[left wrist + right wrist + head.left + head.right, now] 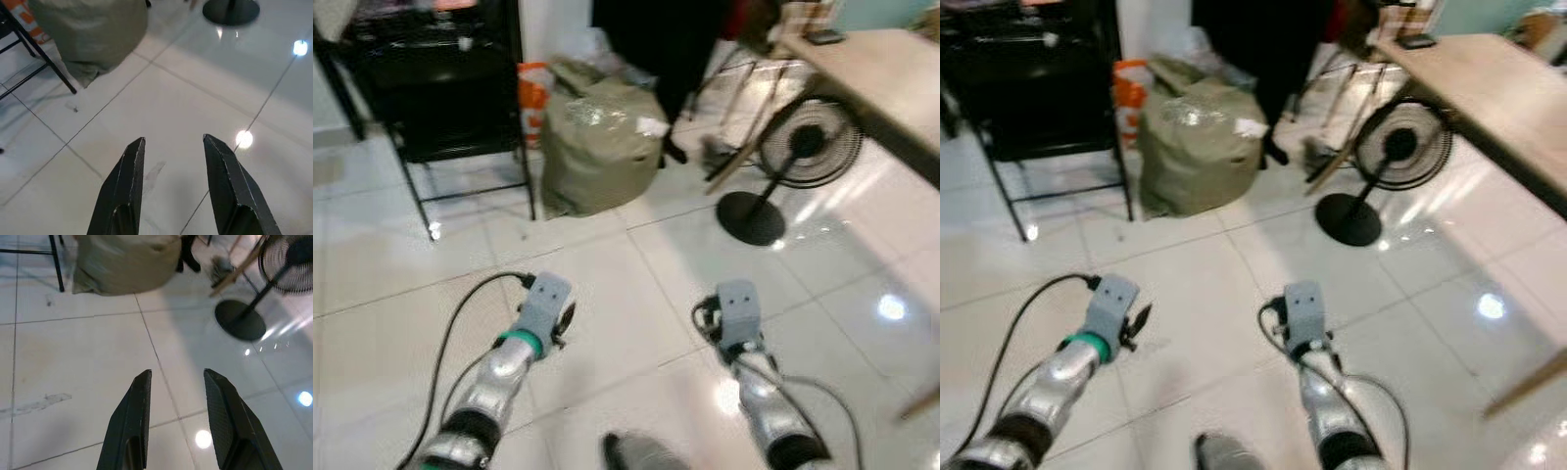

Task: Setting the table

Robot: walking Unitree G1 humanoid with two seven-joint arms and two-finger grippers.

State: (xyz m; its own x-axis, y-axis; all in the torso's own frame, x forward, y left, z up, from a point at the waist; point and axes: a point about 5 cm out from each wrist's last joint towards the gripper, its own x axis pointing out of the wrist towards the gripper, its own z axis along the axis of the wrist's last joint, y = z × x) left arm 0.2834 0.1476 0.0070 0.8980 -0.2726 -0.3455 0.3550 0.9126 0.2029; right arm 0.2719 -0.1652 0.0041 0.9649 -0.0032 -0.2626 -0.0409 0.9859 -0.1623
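The pale wooden tabletop stands ahead and to the robot's right, its long edge running away on a diagonal, with a small dark flat object lying near its far corner. No plates or cutlery can be made out. Both arms are held out low over the glossy white tiled floor. The left gripper has its two black fingers apart and holds nothing; the right gripper is likewise spread and empty. The right gripper is the nearer to the tabletop, which lies well apart from it, up and to its right. Between the tabletop and the grippers stands a black pedestal fan. Left of the fan sits a bulky olive-green sack, and beyond that a black metal-framed chair. Reaching the tabletop probably calls for a turn and walk rightward, skirting the fan.
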